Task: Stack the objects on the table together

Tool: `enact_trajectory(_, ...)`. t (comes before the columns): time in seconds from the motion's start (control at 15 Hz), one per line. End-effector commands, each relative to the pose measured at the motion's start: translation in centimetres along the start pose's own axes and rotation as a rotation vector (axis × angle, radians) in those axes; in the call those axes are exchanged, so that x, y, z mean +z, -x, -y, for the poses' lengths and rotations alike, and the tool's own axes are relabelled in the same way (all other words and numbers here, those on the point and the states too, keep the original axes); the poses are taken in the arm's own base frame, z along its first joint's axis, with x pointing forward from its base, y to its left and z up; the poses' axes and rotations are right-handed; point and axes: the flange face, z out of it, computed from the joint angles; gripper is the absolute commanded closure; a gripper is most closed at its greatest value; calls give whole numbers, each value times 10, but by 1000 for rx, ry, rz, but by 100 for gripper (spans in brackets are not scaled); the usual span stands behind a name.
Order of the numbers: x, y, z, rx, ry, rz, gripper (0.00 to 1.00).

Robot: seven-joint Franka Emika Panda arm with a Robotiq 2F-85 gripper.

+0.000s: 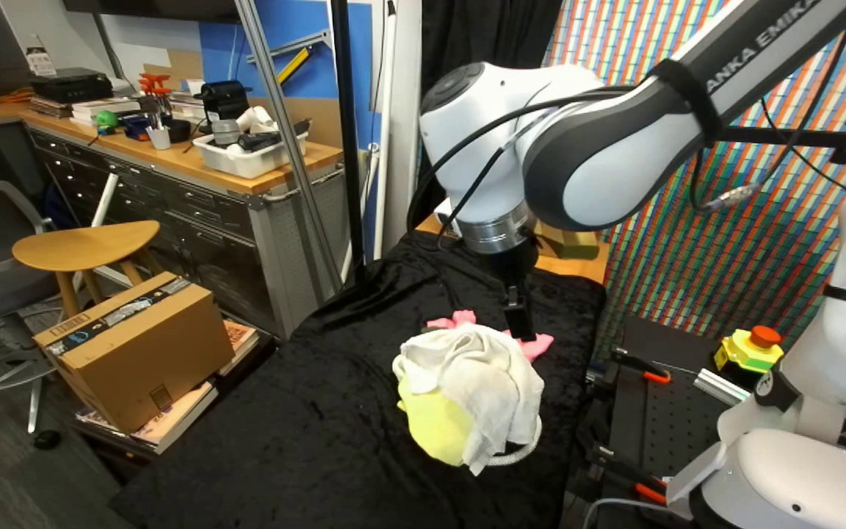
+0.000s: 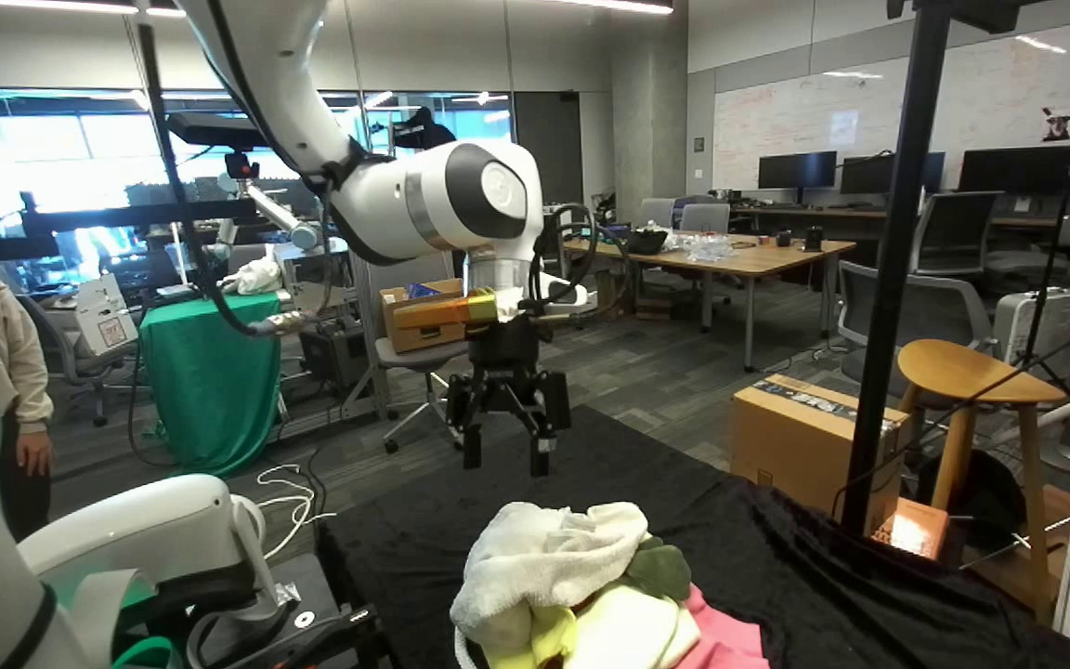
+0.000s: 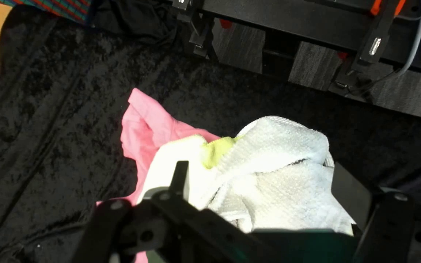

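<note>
Robotiq gripper (image 2: 506,453) hangs above the pile of cloths (image 2: 586,595), pointing down, its fingers (image 3: 349,193) spread wide and holding nothing; a visible gap parts the fingertips from the fabric in an exterior view. The pile rests on the black-draped table (image 1: 320,433). Uppermost is the white cloth (image 1: 496,378), crumpled and folded over, covering part of the layers beneath. Yellow-green cloth (image 3: 216,151) emerges from under its edge, next to the pale yellow cloth (image 2: 628,627). Dark green cloth (image 2: 660,569) shows just beside the white one. Pink cloth (image 3: 143,126) lies beneath the pale yellow and extends past it onto the table. White rope loop (image 1: 526,453) curves out from under the white cloth at the pile's edge, partly hidden. Beside the table, a cardboard box (image 1: 140,345) rests on books (image 1: 184,422), near a wooden stool (image 1: 85,246). A yellow emergency-stop unit (image 1: 750,353) with a red button stands near the robot's base.
</note>
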Motion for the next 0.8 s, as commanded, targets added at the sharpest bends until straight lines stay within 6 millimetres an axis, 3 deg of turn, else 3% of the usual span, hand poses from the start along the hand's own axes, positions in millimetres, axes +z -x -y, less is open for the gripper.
enact_trajectory(0.0,-28,55,2,-30,2,-103,0)
enact_trajectory(0.33,-46,107,4,9,6,-240,0)
enact_trajectory(0.6,-44,138,2,55,-17,-397,0)
enact_trajectory(0.67,-77,126,-4,64,-25,-430,0)
enact_trajectory(0.73,-80,132,-7,106,-30,-471,0)
